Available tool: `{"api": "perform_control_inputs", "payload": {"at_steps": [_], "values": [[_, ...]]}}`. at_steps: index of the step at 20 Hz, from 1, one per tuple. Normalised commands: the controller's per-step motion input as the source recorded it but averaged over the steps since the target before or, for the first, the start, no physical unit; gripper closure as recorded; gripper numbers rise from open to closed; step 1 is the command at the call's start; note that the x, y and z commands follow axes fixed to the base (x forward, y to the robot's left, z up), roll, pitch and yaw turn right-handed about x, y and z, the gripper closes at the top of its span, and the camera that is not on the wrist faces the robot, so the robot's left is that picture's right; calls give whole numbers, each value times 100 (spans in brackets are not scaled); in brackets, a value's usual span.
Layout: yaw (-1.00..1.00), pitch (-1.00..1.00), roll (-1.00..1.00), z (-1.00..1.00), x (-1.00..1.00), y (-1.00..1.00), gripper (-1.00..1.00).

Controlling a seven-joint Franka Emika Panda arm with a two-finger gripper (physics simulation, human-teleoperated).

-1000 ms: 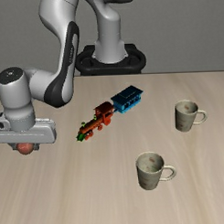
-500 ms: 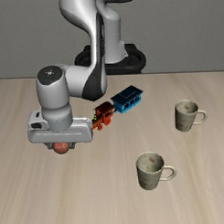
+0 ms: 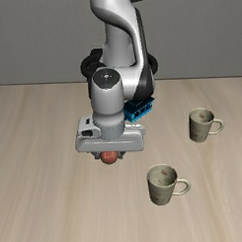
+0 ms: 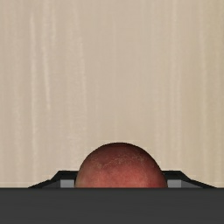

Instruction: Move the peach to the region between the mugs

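Seeing near mug (image 3: pixel 165 184) upright, at 4 o'clock from the peach (image 3: pixel 110 157), well apart. Holding peach clamped from both sides in gripper (image 3: pixel 110 153), fingers (image 4: pixel 59 179) tight on its flanks; looks lifted off the table (image 3: pixel 37 215). Spotting far mug (image 3: pixel 201 125) at 2 o'clock from peach, blue toy train car (image 3: pixel 140 107) at 1 o'clock, partly behind the arm (image 3: pixel 119 54). Judging pick done, carry partway, placement not yet done. Left to do: travel toward 3 o'clock into the gap between the mugs, lower, release.
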Motion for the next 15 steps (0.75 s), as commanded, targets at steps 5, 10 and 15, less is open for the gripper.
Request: {"api": "perform_control_inputs", "payload": {"at_steps": [5, 10, 15], "values": [[0, 0, 0, 0, 0, 100, 100], [0, 0, 0, 0, 0, 100, 100], [0, 0, 0, 0, 0, 100, 100]]}}
